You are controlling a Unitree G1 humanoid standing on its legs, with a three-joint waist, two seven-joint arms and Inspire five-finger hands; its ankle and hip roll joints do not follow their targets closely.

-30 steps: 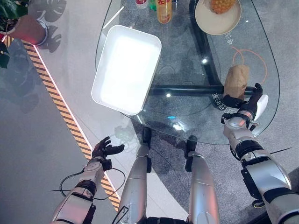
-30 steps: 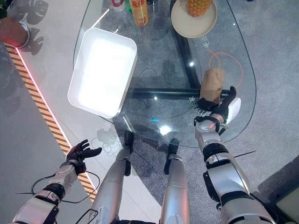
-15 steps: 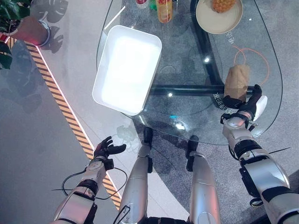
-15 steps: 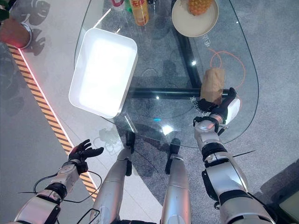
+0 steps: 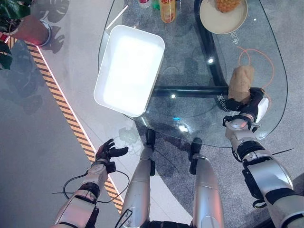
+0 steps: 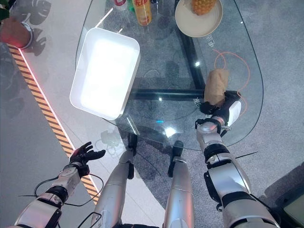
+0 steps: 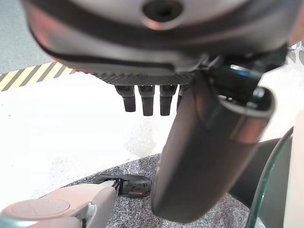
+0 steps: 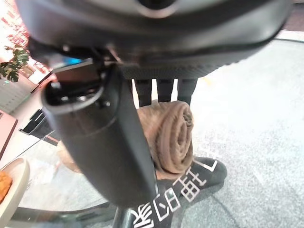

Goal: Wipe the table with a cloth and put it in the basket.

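Observation:
A rolled brown cloth (image 5: 241,81) lies on the right side of the round glass table (image 5: 190,66). My right hand (image 5: 247,108) sits at the cloth's near end. In the right wrist view its straight fingers (image 8: 159,90) reach over the roll (image 8: 168,135) and the thumb (image 8: 104,123) stands beside it, not closed round it. The white rectangular basket (image 5: 128,69) rests empty on the table's left edge. Off the table, low at the left over the floor, my left hand (image 5: 107,153) hangs open and holds nothing.
At the table's far side stand a cream plate (image 5: 209,23) with a pineapple and some bottles (image 5: 166,10). An orange cord (image 5: 266,61) loops by the cloth. A potted plant (image 5: 28,28) and yellow-black striped tape (image 5: 61,102) are on the floor at left.
My right hand has shifted slightly left at the near end of the cloth, its fingers drawn in closer. The left hand has barely moved.

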